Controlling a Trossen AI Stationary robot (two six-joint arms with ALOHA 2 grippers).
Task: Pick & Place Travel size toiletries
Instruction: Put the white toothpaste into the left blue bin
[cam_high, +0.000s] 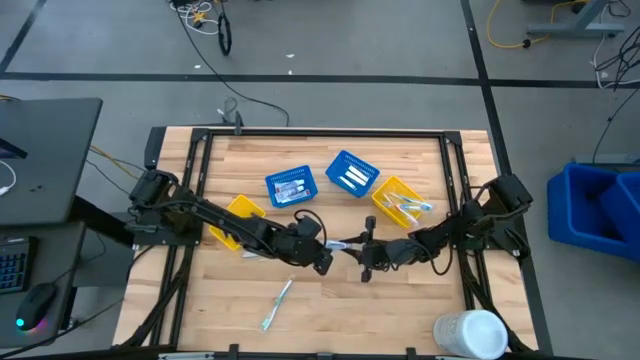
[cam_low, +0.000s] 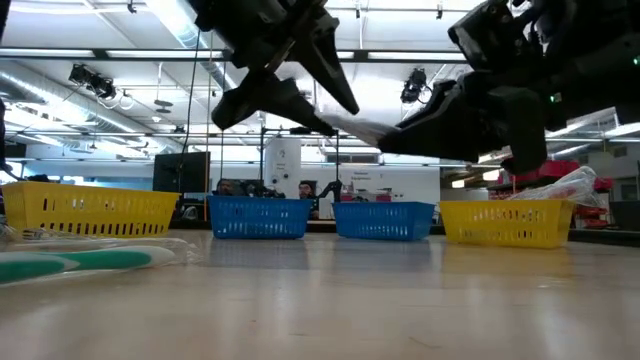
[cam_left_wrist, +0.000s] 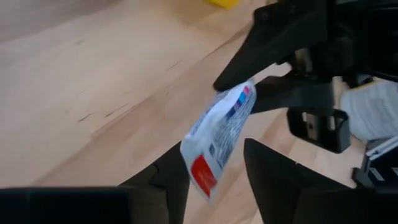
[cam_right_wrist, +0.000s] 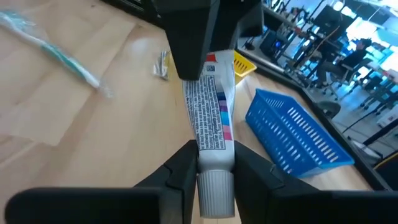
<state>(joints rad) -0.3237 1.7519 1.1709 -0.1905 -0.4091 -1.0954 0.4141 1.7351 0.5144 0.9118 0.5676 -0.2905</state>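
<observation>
A small white toiletry tube (cam_high: 341, 244) with red and blue marks hangs in the air over the table's middle, between my two grippers. My right gripper (cam_high: 362, 252) (cam_right_wrist: 214, 149) is shut on its cap end. My left gripper (cam_high: 325, 258) (cam_left_wrist: 214, 152) is open, and its fingers stand on either side of the tube's flat red-marked end (cam_left_wrist: 204, 174). A wrapped white and teal toothbrush (cam_high: 277, 303) (cam_low: 80, 262) lies flat on the wood nearer the near edge. More toiletries lie in the right yellow basket (cam_high: 400, 202) and in the two blue baskets. My right gripper pinches the tube between its two fingers at the cap end (cam_right_wrist: 214, 163), just ahead of the ribbed white cap. The fingers come about level from the table's right side and lie along the tube. The tube is lifted clear and points toward my left gripper.
Two blue mesh baskets (cam_high: 290, 186) (cam_high: 352, 173) sit toward the far edge. A yellow basket (cam_high: 240, 218) lies under the left arm. A large white cylinder (cam_high: 470, 333) stands at the near right corner. Bare wood shows along the near side, around the toothbrush.
</observation>
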